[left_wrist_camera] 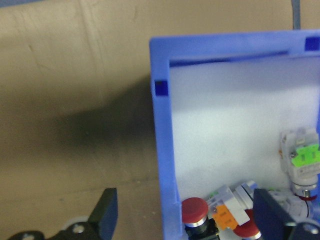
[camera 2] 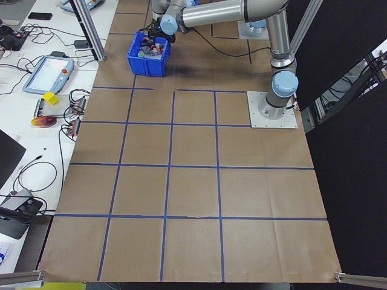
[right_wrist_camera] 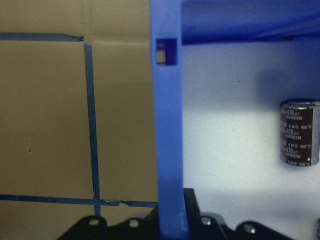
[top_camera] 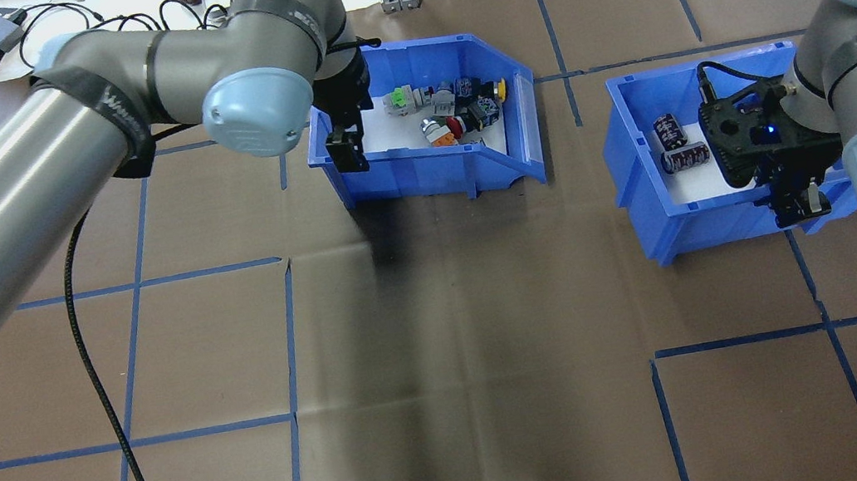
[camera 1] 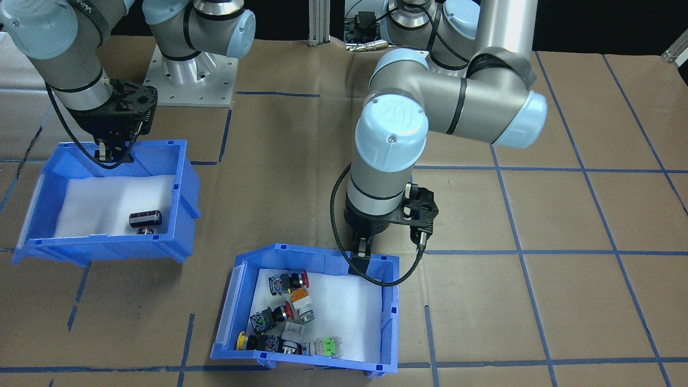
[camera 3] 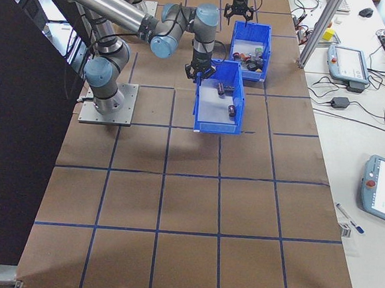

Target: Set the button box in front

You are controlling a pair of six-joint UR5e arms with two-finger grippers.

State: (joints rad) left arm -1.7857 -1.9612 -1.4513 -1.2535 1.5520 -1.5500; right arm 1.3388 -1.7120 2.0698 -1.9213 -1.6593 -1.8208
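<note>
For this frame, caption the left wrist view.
Open left gripper straddling the button box wall, push buttons inside.

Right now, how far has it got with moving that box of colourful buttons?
Done: the left gripper has reached the button box, one finger outside its wall, one inside, open. In hand: not yet clamped; the box sits on the paper at the table's far side. The right gripper straddles the wall of the other blue bin that holds black cylinders. Left: grip the box and move it to the front.
</note>
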